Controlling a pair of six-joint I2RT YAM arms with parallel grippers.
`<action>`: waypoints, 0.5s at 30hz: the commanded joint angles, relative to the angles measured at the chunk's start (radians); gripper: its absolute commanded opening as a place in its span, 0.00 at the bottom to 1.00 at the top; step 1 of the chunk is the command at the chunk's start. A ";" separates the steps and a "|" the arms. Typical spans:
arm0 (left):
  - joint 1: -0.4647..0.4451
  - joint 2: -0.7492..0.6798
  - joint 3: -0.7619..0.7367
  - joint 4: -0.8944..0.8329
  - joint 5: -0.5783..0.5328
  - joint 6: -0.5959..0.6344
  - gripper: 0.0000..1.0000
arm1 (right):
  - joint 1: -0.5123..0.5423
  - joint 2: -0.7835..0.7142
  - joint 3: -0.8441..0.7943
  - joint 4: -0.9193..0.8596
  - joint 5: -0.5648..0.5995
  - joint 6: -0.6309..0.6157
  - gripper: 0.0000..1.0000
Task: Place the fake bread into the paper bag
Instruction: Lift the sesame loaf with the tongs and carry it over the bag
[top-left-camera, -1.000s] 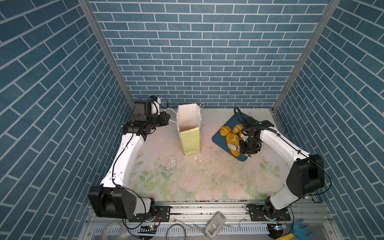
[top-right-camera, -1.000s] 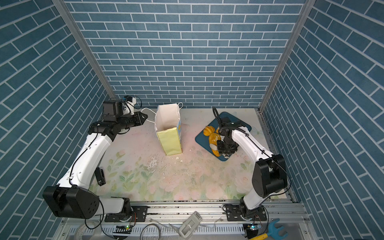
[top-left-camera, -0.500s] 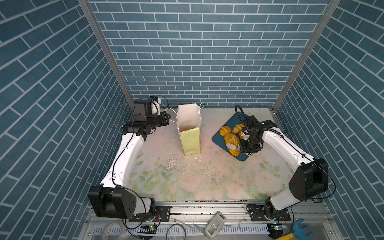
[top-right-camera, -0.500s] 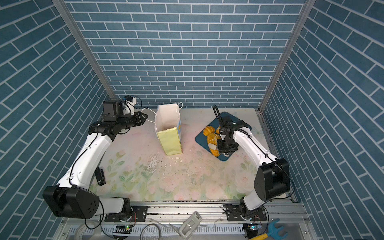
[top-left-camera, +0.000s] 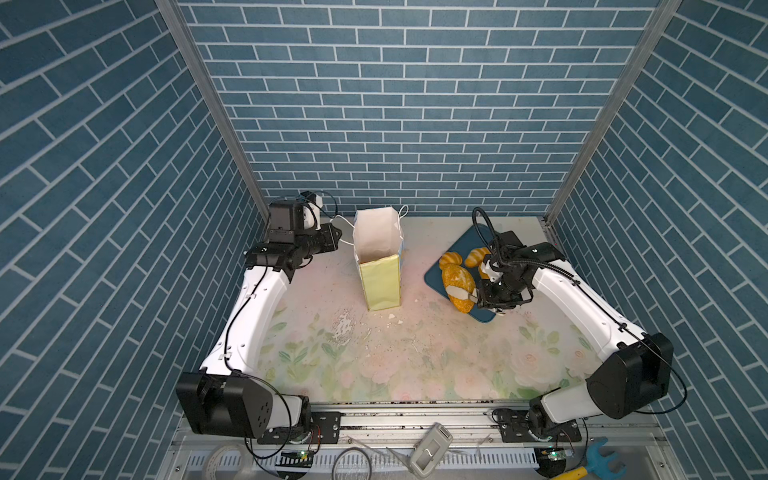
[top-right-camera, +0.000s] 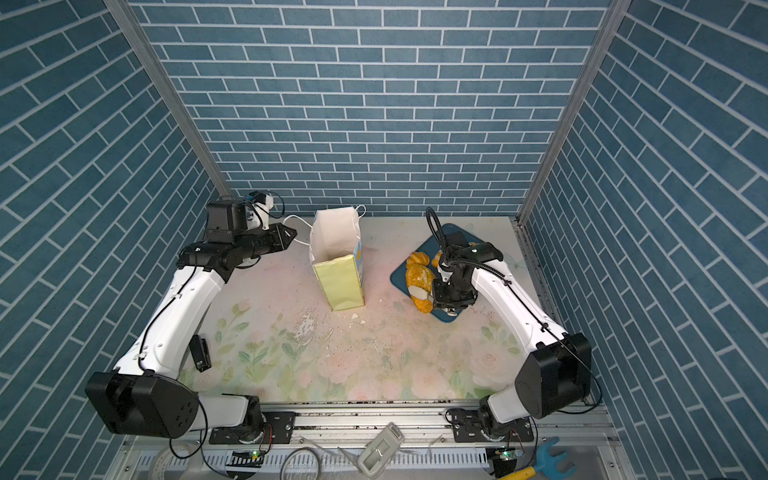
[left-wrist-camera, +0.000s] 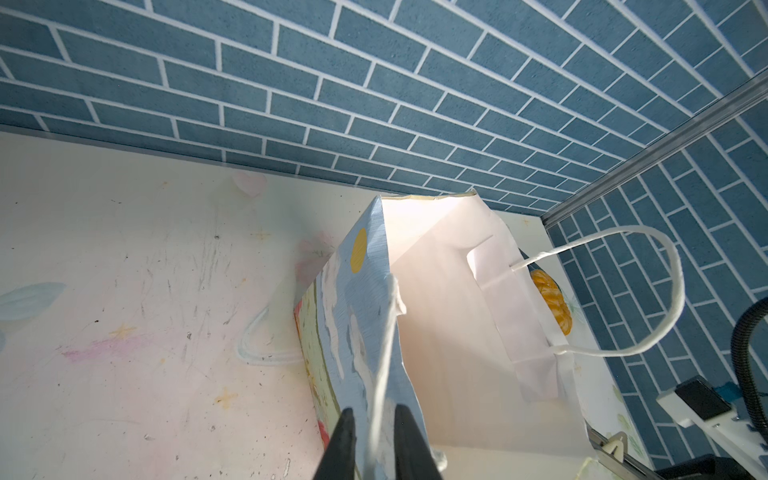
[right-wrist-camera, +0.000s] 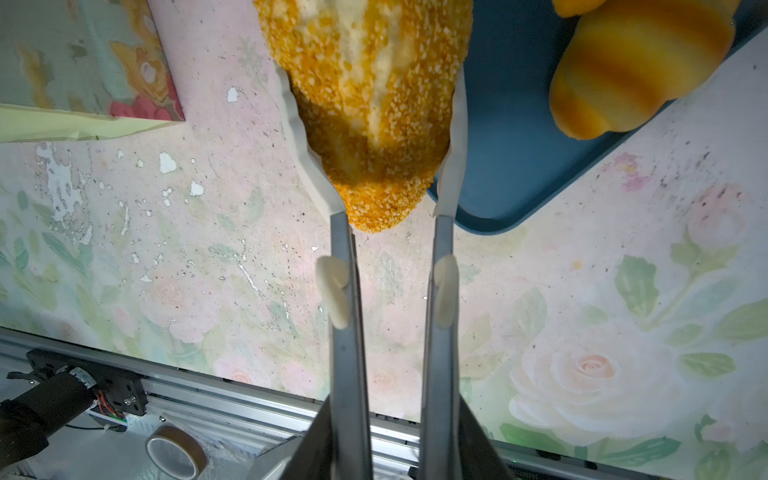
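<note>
Status: right hand (right-wrist-camera: 370, 83) clamped on tongs gripping speckled loaf (top-left-camera: 455, 279), white pads (right-wrist-camera: 457, 124) pressed on both flanks; loaf's near end sticks past the front corner of dark blue tray (top-left-camera: 435, 277) over the table (top-left-camera: 415, 365), can't tell if it's lifted clear. Ridged rolls (top-left-camera: 451, 258) sit on the tray behind the loaf, and the right wrist view shows a striped roll (right-wrist-camera: 636, 66) on the tray near the loaf, not touching it. Paper bag (top-left-camera: 380, 286) stands upright mid-back of the table, left of the tray and well apart from it, mouth open, white inside. Left hand (left-wrist-camera: 375, 419) part open around left cord handle (left-wrist-camera: 395, 293), cord running taut from the bag rim; right cord handle (left-wrist-camera: 677, 286) loops free over the opposite rim. Strip of table between bag and tray carries a few white flakes (top-left-camera: 390, 316), with a bigger chipped patch (top-left-camera: 343, 328) in front of the bag. Black cable (top-left-camera: 482, 226) arches over the right wrist above the tray's back half. Table top is a pale floral print, scuffed; blue brick walls (top-left-camera: 395, 104) on three sides, metal rail (top-left-camera: 415, 415) along the front carrying both arm bases, with tape roll (right-wrist-camera: 176, 457), grey device (top-left-camera: 430, 451) and blue-and-yellow tool (top-left-camera: 598, 463) on the ledge below it
</note>
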 joint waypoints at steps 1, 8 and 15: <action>-0.007 -0.013 -0.008 0.008 0.005 -0.003 0.20 | 0.015 -0.038 0.039 -0.015 -0.010 0.029 0.31; -0.007 -0.004 -0.003 0.010 0.006 0.000 0.20 | 0.041 -0.041 0.106 -0.046 0.017 0.031 0.30; -0.007 0.000 -0.002 0.017 0.008 0.000 0.20 | 0.044 -0.044 0.173 -0.075 0.035 0.023 0.30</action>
